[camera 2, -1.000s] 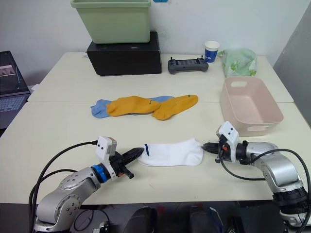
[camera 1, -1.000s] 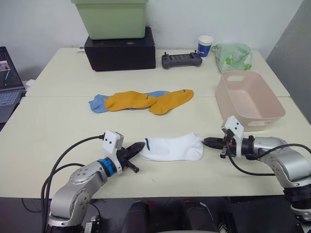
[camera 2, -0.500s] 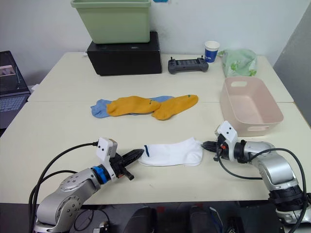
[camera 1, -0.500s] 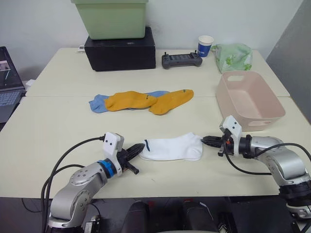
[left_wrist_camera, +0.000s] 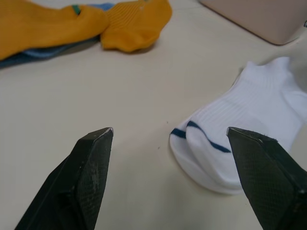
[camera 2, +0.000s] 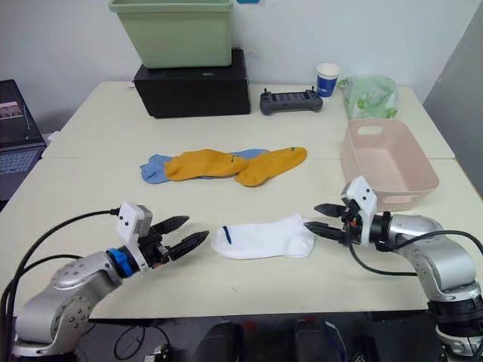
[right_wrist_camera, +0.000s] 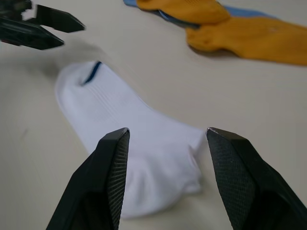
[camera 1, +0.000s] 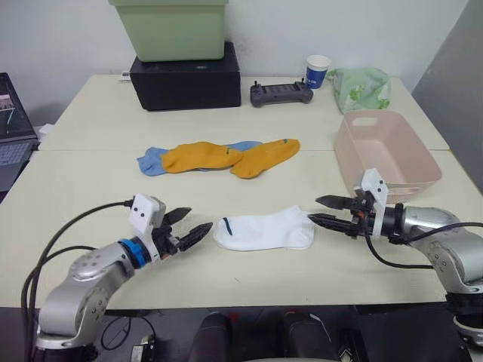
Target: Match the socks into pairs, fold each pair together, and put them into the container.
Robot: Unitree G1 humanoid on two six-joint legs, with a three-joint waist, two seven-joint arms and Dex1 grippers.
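Note:
White socks (camera 1: pixel 264 228) lie flat on the table's near middle, cuff to the left, with two dark cuff marks (left_wrist_camera: pixel 201 136) one over the other. My left gripper (camera 1: pixel 192 223) is open just left of the cuff, not touching it. At the toe end my right gripper (camera 1: pixel 315 210) is open, its lower fingertip right by the fabric. Neither holds anything. Two mustard-orange socks (camera 1: pixel 200 156) lie farther back on light blue socks (camera 1: pixel 151 161), which they partly hide. The pale pink container (camera 1: pixel 349 154) stands at the right, nothing showing in it.
A light green tub (camera 1: pixel 172 29) sits on a black box (camera 1: pixel 185 81) at the back. A black controller (camera 1: pixel 281 93), a paper cup (camera 1: pixel 318 71) and a green patterned bag (camera 1: pixel 362 87) are at the back right. A laptop (camera 1: pixel 11 143) sits beyond the table's left edge.
Both grippers were shut at the white socks' ends and now stand open. The left gripper has drawn back to the left, away from the cuff. The socks lie where they were.

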